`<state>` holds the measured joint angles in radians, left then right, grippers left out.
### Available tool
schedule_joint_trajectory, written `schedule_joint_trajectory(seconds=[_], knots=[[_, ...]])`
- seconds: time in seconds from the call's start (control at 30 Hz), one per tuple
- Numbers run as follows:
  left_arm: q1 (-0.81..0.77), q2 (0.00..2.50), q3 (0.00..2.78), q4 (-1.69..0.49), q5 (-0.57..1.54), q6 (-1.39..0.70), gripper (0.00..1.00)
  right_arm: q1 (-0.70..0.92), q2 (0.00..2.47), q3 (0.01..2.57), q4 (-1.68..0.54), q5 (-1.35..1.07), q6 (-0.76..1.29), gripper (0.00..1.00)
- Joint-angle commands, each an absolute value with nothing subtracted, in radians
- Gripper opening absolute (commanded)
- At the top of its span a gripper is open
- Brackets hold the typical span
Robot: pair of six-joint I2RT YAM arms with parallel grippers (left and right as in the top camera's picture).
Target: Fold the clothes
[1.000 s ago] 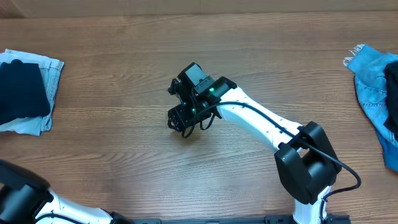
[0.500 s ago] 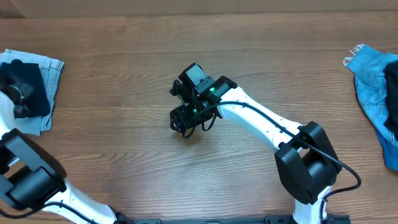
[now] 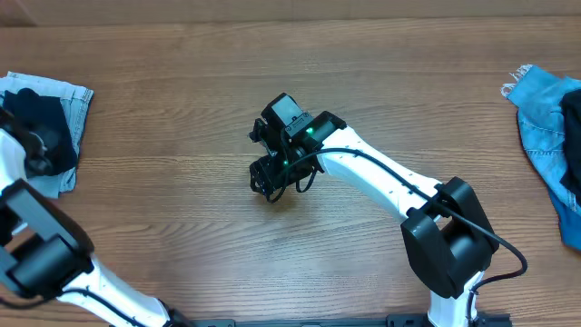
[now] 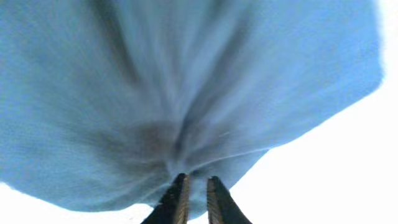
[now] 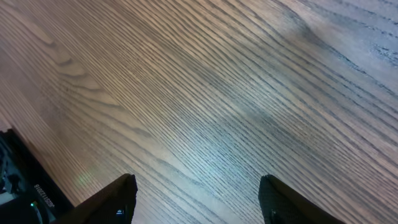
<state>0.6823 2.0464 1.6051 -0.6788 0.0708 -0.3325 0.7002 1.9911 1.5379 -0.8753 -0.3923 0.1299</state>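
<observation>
The clothes lie in two heaps. At the far left a dark navy garment (image 3: 41, 118) rests on a pale blue denim piece (image 3: 80, 102). My left gripper (image 3: 40, 151) is down on that heap. In the left wrist view its jaws (image 4: 198, 182) stand almost together, with blue-looking fabric (image 4: 186, 93) bunched and pinched at the tips. Which layer is pinched I cannot tell. My right gripper (image 3: 265, 187) hovers over the middle of the table, and its fingers (image 5: 118, 199) stand wide apart above bare wood with nothing between them.
A brighter blue denim piece (image 3: 545, 127) lies at the far right edge with something dark (image 3: 572, 145) on it. The wooden table (image 3: 182, 227) stretches between the two heaps. The right arm's base (image 3: 394, 320) stands at the front right.
The left arm swung in from the bottom left corner onto the left heap, and its jaws closed on the fabric. The right arm has not moved.
</observation>
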Motion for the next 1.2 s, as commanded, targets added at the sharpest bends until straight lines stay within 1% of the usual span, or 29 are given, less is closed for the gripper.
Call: schedule_joint_trajectory(seconds=[0.0, 0.07, 0.2, 0.33, 0.4, 0.43, 0.5, 0.57, 0.67, 0.73, 0.83, 0.9, 0.97, 1.07, 1.17], knots=[[0.707, 1.936, 1.683, -0.66, 0.054, -0.311, 0.18, 0.696, 2.0, 1.545, -0.873, -0.393, 0.126, 0.67], [0.719, 1.941, 1.685, -0.64, 0.043, -0.318, 0.21, 0.696, 2.0, 1.545, -0.875, -0.394, 0.126, 0.67], [0.746, 1.982, 1.685, -0.592, -0.01, -0.318, 0.32, 0.696, 2.0, 1.545, -0.878, -0.394, 0.126, 0.67], [0.772, 2.075, 1.685, -0.59, -0.019, -0.323, 0.33, 0.696, 2.0, 1.545, -0.902, -0.394, 0.126, 0.67], [0.775, 2.138, 1.685, -0.594, -0.012, -0.323, 0.36, 0.696, 2.0, 1.545, -0.922, -0.394, 0.126, 0.67], [0.775, 2.187, 1.685, -0.603, -0.007, -0.327, 0.4, 0.696, 2.0, 1.545, -0.943, -0.395, 0.126, 0.66], [0.775, 2.221, 1.685, -0.619, -0.002, -0.337, 0.44, 0.696, 2.0, 1.545, -0.96, -0.395, 0.126, 0.66], [0.776, 2.23, 1.686, -0.63, 0.049, -0.326, 0.43, 0.696, 2.0, 1.545, -0.968, -0.395, 0.126, 0.66], [0.777, 2.181, 1.733, -0.664, 0.207, -0.251, 0.4, 0.696, 1.998, 1.545, -0.96, -0.394, 0.126, 0.67], [0.774, 2.12, 1.798, -0.715, 0.247, -0.243, 0.41, 0.696, 1.991, 1.546, -0.945, -0.393, 0.121, 0.67], [0.761, 1.982, 1.903, -0.786, 0.276, -0.242, 0.49, 0.696, 1.95, 1.546, -0.9, -0.379, 0.099, 0.67], [0.746, 1.883, 1.956, -0.834, 0.323, -0.242, 0.59, 0.696, 1.899, 1.546, -0.867, -0.309, 0.1, 0.68], [0.725, 1.771, 1.981, -0.9, 0.381, -0.223, 0.65, 0.694, 1.829, 1.554, -0.858, -0.198, 0.102, 0.7], [0.671, 1.654, 1.981, -0.989, 0.473, -0.148, 0.68, 0.671, 1.732, 1.568, -0.874, -0.074, 0.147, 0.75], [0.59, 1.576, 1.982, -1.093, 0.484, -0.073, 0.68, 0.593, 1.629, 1.568, -0.879, -0.045, 0.203, 0.76]])
